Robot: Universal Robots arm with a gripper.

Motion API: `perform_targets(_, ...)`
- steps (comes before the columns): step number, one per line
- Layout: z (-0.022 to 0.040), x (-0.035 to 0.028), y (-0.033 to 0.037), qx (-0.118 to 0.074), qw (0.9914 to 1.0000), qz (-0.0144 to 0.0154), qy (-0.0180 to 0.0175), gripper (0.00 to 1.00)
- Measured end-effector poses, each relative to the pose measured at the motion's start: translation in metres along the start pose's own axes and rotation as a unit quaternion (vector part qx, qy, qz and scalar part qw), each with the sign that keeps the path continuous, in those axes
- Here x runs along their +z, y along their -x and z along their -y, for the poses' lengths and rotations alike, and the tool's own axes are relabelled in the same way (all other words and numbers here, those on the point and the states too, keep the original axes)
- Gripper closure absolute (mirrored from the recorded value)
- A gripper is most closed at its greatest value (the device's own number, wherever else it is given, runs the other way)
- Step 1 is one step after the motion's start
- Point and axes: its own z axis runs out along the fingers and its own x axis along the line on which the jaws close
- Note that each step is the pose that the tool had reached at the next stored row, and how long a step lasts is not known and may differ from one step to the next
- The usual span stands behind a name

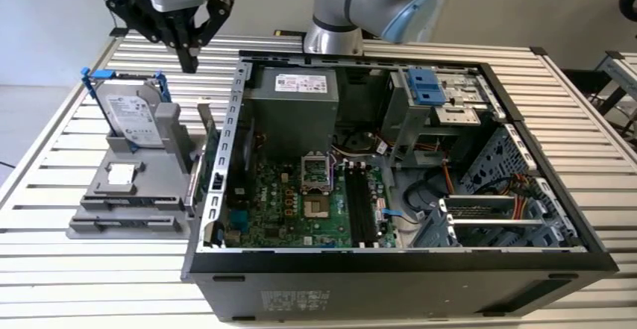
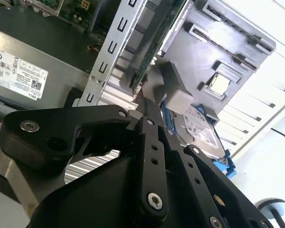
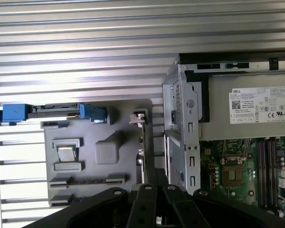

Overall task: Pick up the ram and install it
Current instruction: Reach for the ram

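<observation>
The gripper (image 1: 187, 64) hung over the slatted table (image 1: 80, 284), above the far end of a grey holder (image 1: 130, 211) that stood just beside the open computer case (image 1: 398, 258) on the exterior view's left. Its two fingers were pressed together with nothing between them, tips pointing down and clear of everything below.

The holder carried several things. A silver hard drive (image 1: 134, 116) in a blue frame stood upright in the slot at its far end. A small square processor chip (image 1: 119, 174) lay flat in a recess nearer the middle. The ram (image 2: 157, 47) stood in the long slots at the holder's near end. A green expansion card with a metal bracket stood on its long edge in a narrow slot along the side of the holder closest to the case, running parallel to the case's metal wall and just beside it. In the first wrist view the card showed edge-on as a thin dark line straight ahead of the fingertips, apart from them.

Inside the case a green motherboard (image 1: 289, 210) lay on the floor, with a grey power supply (image 1: 294, 94) at the far end. The long black memory slots (image 1: 360, 206) on the board held no stick
</observation>
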Motion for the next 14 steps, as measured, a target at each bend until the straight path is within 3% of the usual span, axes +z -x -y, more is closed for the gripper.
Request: perform_targets(14, 0.002, -0.0007, -0.0277, 0.0, 1.0, 0.0, 0.0, 1.0)
